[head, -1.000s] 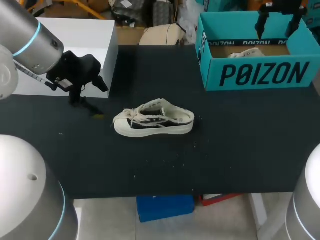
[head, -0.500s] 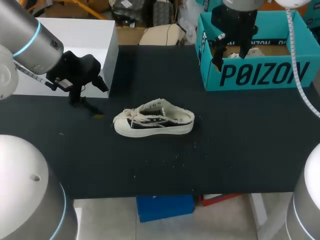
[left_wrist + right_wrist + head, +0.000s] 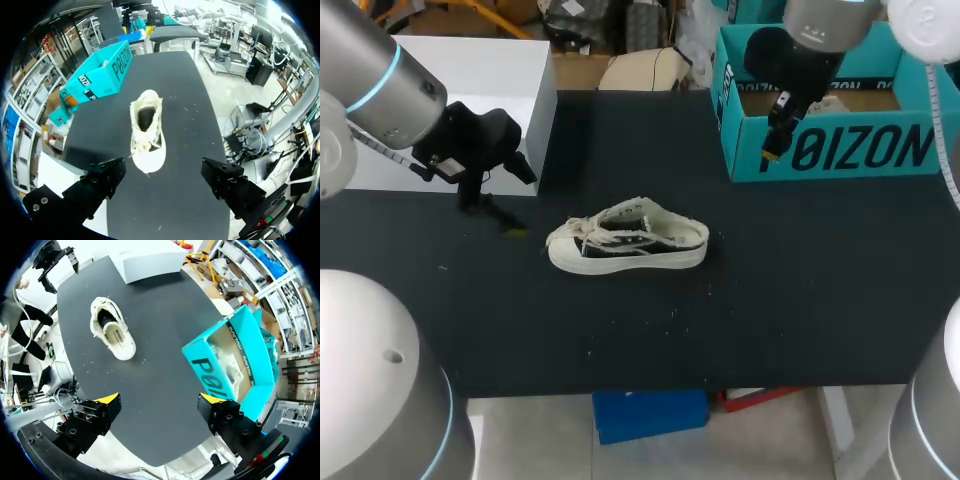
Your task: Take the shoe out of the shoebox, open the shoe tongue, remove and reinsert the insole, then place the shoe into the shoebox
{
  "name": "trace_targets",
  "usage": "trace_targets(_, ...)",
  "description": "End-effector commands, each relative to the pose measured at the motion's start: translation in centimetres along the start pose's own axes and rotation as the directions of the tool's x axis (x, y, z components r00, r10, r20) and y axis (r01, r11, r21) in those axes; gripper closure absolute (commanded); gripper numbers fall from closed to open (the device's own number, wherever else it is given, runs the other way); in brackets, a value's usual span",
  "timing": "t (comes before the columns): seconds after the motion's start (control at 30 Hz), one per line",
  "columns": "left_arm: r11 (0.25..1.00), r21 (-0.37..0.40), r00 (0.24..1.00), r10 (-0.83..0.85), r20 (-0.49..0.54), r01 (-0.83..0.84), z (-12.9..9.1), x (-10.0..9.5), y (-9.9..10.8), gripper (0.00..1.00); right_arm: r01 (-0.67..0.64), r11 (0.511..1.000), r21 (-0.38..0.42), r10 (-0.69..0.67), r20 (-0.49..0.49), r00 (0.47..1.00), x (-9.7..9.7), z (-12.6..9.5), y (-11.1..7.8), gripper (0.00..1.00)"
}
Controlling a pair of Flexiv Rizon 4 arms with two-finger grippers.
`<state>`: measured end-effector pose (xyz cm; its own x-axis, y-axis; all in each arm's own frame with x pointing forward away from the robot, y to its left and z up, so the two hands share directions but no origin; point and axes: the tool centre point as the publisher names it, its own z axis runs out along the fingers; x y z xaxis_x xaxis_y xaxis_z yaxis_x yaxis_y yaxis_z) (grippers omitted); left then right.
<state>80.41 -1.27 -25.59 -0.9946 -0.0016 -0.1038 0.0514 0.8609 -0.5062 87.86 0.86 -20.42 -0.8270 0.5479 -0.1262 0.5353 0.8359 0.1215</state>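
Note:
A cream low-top shoe [image 3: 628,240] with loose laces lies on its sole in the middle of the black table, toe toward my left arm. My left gripper [image 3: 492,210] hovers left of the toe. In the left wrist view it [image 3: 162,175] stands open, with the shoe [image 3: 146,132] ahead of its fingers. The teal shoebox [image 3: 840,150] sits open at the back right. My right gripper [image 3: 778,135] hangs over the box's front left wall. Seen from the right wrist, that gripper [image 3: 160,412] is open and empty, high above the table between the shoe [image 3: 112,330] and the shoebox [image 3: 235,365].
A white box [image 3: 480,70] stands at the table's back left, behind my left gripper. Pale contents [image 3: 820,103] lie inside the shoebox. Small crumbs dot the table in front of the shoe.
My right arm has swung from above the shoebox's far right side to its front left wall. The left arm and the shoe have stayed still.

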Motion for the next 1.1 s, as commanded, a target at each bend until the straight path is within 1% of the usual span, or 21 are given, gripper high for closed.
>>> trace_targets(0.03,1.0,0.001,1.0,0.002,0.002,-0.002,0.2,0.0,0.1,0.0,0.0,0.998,-0.067,0.001,0.002,1.0,0.1,0.1,-0.5,0.0)
trace_targets(0.8,1.0,0.001,1.0,0.002,0.002,-0.002,0.2,0.0,0.1,0.0,0.0,0.998,-0.067,0.001,0.002,1.0,0.1,0.1,-0.5,0.0)
trace_targets(0.83,1.0,0.001,1.0,0.002,0.002,-0.002,0.2,0.0,0.1,0.0,0.013,0.993,-0.118,-0.015,-0.02,1.0,0.7,-0.1,-0.6,0.0)
trace_targets(0.9,1.0,0.001,1.0,0.002,0.002,-0.002,0.2,0.0,0.1,0.0,0.101,0.978,-0.182,-0.109,-0.035,0.993,1.7,-0.6,-0.3,0.0)
trace_targets(0.93,1.0,0.001,1.0,0.002,0.002,-0.002,0.2,0.0,0.1,0.0,0.136,0.963,-0.232,-0.149,-0.035,0.988,2.2,-0.9,0.0,0.0)
trace_targets(1.03,1.0,0.001,1.0,0.002,0.002,-0.002,0.2,0.0,0.1,0.0,0.206,0.925,-0.318,-0.235,-0.055,0.97,3.9,-1.0,0.6,0.0)
trace_targets(1.1,1.0,0.001,1.0,0.002,0.002,-0.002,0.2,0.0,0.1,0.0,0.252,0.896,-0.366,-0.295,-0.067,0.953,5.0,-0.5,1.0,0.0)
